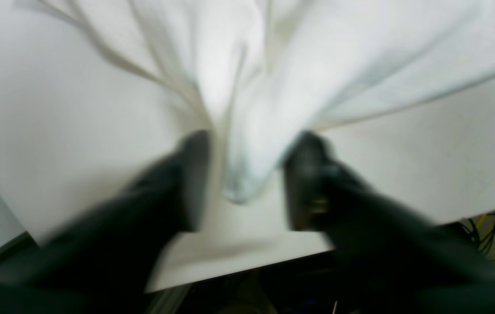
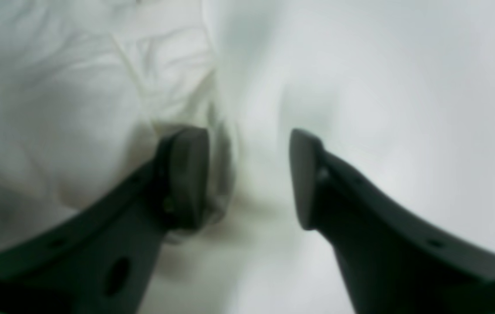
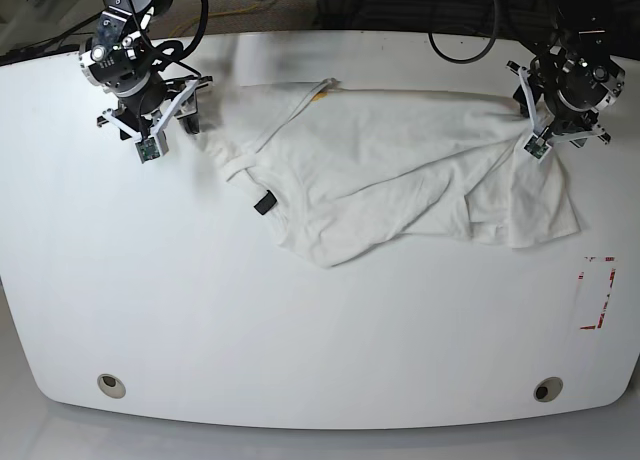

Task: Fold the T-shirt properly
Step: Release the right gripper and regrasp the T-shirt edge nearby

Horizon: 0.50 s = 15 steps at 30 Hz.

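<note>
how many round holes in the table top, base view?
2, both near the table's front edge: one hole at the front left, the other at the front right. The T-shirt may hide more.

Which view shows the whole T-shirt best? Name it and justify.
The base view: the T-shirt lies spread and rumpled across the table, outline partly hidden by the grippers. The left wrist view shows only a blurred bunch between open jaws; the right wrist view shows only close, blurred white folds.

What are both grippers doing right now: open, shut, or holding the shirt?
Left gripper: open, a bunched tip of the white cloth T-shirt between its jaws, not clamped.
Right gripper: open, over the shirt, holding nothing.
</note>
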Available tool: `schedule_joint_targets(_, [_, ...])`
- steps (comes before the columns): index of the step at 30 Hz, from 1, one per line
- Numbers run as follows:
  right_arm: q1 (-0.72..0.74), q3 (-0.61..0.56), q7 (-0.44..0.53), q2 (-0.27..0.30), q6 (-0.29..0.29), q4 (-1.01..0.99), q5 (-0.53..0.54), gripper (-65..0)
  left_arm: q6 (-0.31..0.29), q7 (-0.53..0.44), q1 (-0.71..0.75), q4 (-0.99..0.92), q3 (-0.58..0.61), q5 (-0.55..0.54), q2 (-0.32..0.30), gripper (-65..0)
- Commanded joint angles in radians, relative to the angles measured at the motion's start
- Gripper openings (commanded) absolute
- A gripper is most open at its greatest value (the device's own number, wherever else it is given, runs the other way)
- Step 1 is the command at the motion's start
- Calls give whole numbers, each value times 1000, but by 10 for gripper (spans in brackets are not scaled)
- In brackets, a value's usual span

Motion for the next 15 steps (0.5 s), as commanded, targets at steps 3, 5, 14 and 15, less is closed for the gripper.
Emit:
schedule_joint_targets(3, [61, 0, 19, 8, -2, 15, 8, -216, 2, -4, 16, 17, -8, -3, -11, -172])
schedule_joint_targets(5, [89, -12, 19, 8, -2, 1, 8, -187, 0, -4, 16, 17, -10, -3, -11, -165])
schedule_joint_targets(14, [241, -155, 19, 9, -2, -130, 8, -176, -1, -4, 6, 17, -114, -6, 15, -164])
schedule_joint_targets(15, [270, -178, 19, 9, -2, -159, 8, -176, -1, -4, -5, 17, -131, -6, 19, -164])
